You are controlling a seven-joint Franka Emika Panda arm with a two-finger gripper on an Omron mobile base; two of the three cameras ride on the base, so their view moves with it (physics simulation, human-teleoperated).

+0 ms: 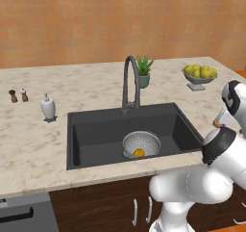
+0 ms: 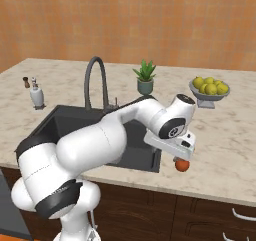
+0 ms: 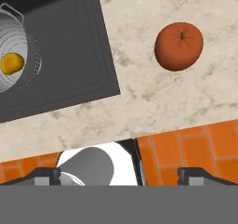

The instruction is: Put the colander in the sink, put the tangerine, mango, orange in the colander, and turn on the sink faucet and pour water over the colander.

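Silvery colander sits low centre in the sink holding one yellow fruit; from the right, the gripper hangs over an orange fruit at the counter edge; hand view shows jaws wide open, so a glancing close could roll it off.

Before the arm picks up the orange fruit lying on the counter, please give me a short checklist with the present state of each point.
1. Colander sits in the sink: ok.
2. One yellow-orange fruit already lies inside the colander: ok.
3. Orange fruit lies free on the counter, right of the sink: ok.
4. Tool open: ok.
5. Tool centred over that fruit: not ok; in the hand view the fruit lies off to one side.
6. Faucet off, no water running: ok.
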